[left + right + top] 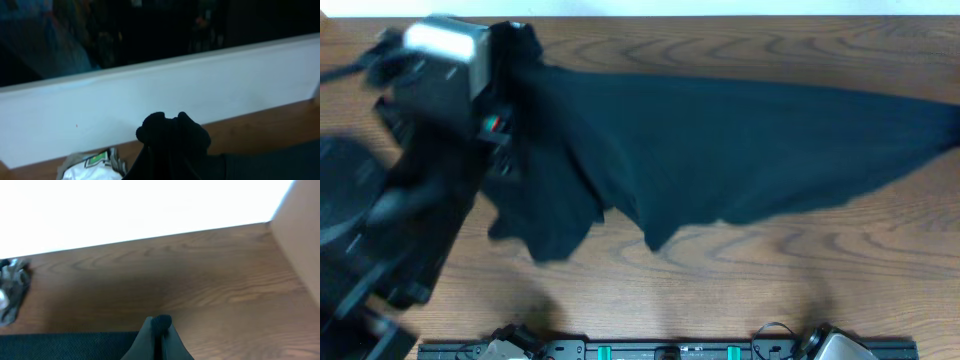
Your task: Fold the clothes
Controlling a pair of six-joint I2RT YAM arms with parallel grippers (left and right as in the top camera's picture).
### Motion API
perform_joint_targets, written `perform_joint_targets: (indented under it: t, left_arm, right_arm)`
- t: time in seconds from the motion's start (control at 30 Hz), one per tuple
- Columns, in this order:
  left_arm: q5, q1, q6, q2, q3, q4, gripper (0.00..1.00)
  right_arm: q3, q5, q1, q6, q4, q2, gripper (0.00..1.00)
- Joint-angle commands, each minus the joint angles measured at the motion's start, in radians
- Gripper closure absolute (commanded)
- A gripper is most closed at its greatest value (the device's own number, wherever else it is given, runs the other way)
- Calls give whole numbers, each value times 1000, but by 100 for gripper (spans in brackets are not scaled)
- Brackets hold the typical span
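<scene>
Black garment point(740, 150) being stretched over the bench point(770, 280), nine-o'clock end being clamped by the left hand point(172, 142), three-o'clock end by the right hand point(159, 332).

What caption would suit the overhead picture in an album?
Black garment stretched wide across a wooden table, one end gripped by the left gripper.

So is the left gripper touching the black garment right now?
Touching. The left wrist view shows the black garment bunched up in the left gripper, cloth draping from the pinch; overhead, it runs right up to that arm.
</scene>
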Motion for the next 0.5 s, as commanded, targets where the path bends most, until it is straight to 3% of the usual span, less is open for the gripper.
perform_joint_targets:
  t: [0.0,0.47]
  left_arm:
    - [-96,11,17,-14,11,6,94]
    - [-96,12,8,362,10,-58,94]
  right_arm:
    - [6,254,-50,26,3,0,99]
    - [5,257,-48,-5,-57,236,99]
